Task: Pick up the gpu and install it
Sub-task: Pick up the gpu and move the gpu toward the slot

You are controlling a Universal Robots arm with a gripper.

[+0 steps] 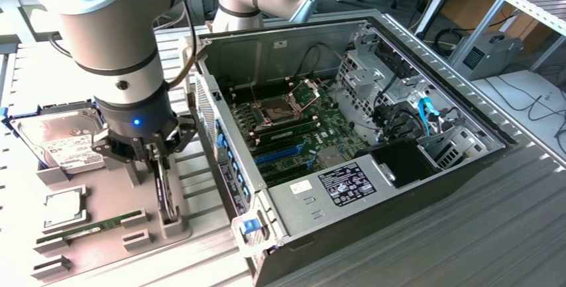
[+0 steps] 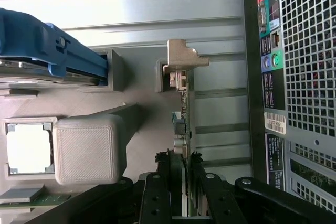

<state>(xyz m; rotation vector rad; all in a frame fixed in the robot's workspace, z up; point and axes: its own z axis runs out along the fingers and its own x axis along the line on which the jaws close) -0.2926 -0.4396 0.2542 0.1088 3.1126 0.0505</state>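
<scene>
Black and thin, the gpu [image 1: 164, 193] stood edge-on in the grey holder [image 1: 108, 197] directly beneath the gripper [image 1: 158, 159], which was clenched on the card's upper edge, one finger against each face.

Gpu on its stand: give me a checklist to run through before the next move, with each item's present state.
1. Pincer straddles the gpu and is closed on both faces: ok.
2. Gpu stands upright, edge-on, in its grey stand: ok.
3. Hard drive lies apart from the pincer: ok.
4. Computer case is open, with the blue slots exposed: ok.
5. Target slot is free of obstructions: cannot tell.
</scene>
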